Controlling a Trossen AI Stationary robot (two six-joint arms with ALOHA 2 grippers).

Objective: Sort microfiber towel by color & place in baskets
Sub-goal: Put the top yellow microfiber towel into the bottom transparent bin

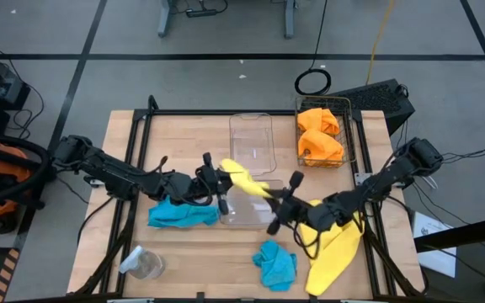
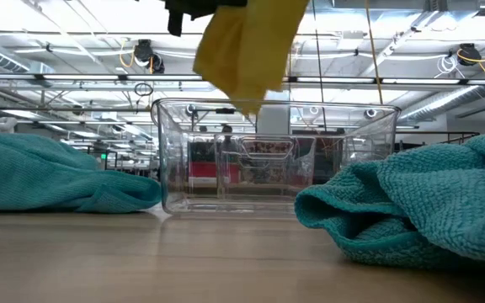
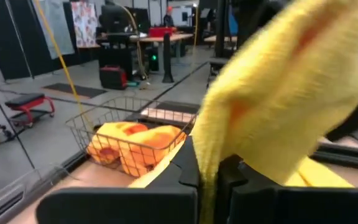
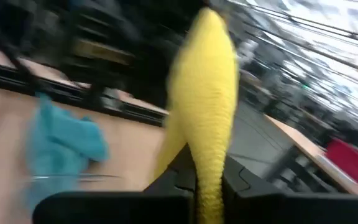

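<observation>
One yellow towel (image 1: 247, 180) is strung between both grippers above a clear bin (image 1: 244, 210); in the low view it hangs (image 2: 247, 50) over that bin (image 2: 268, 160). My left gripper (image 1: 223, 178) is shut on its left end, my right gripper (image 1: 280, 200) on its right end. A second yellow towel (image 1: 335, 252) lies on the table under the right arm. Two turquoise cloths (image 1: 179, 215) (image 1: 274, 263) lie on the table. Two orange cloths (image 1: 320, 135) sit in the wire basket (image 1: 349, 126). My left gripper pinches the yellow towel's left end (image 3: 207, 180) between its two fingers, coming level from the table's left. The cloth is lifted clear and bunches out beyond the fingers. My right gripper pinches the towel's other end (image 4: 209, 186) between its fingers, coming from the table's right. The cloth runs away from it as a narrow gathered band, clear of the table.
A second clear bin (image 1: 251, 141) stands at the far middle, beside the wire basket. A small clear jar (image 1: 146, 265) lies near the table's near left corner. Bare wood shows at the near edge between the jar and the nearer turquoise cloth.
</observation>
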